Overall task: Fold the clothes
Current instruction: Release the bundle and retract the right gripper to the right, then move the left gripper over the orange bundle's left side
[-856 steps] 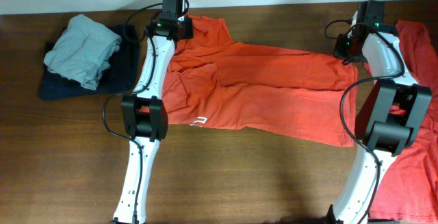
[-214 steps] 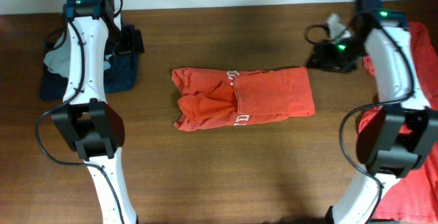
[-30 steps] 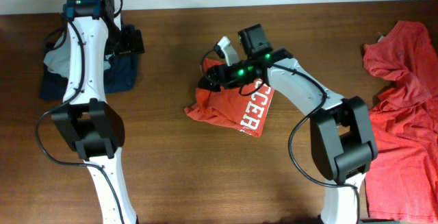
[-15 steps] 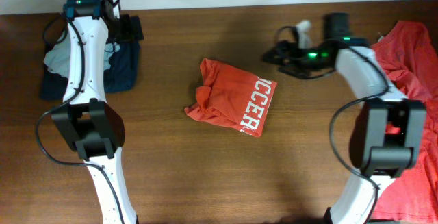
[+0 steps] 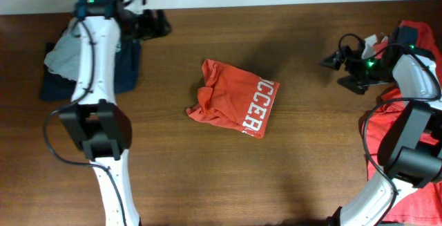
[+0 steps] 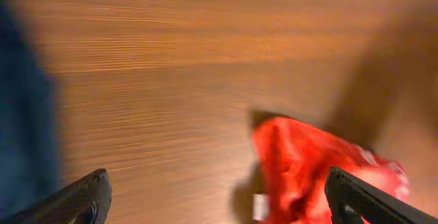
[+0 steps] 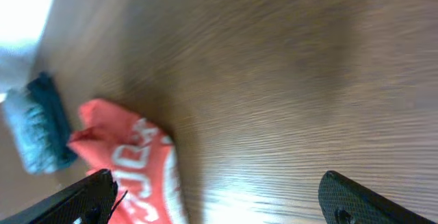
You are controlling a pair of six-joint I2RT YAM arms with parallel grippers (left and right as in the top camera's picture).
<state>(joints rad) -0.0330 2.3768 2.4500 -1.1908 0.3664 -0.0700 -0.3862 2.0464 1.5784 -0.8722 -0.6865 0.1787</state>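
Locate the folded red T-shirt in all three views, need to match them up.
Overhead: folded red T-shirt near the centre of the picture.
Left wrist: lower right, blurred.
Right wrist: lower left.
Shared landmark: the dark blue clothes pile, far left in overhead, at the left edge in left wrist, just left of the shirt in right wrist.

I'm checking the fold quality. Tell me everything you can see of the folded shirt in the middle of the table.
The shirt is orange-red and looks like soft cotton. It is folded into a compact, roughly rectangular bundle and lies flat, slightly skewed, near the middle of the wooden table. White block letters, showing "CCER", run along its right edge. The left side is bunched and wrinkled, with a loose corner at the lower left. Only the table touches it.
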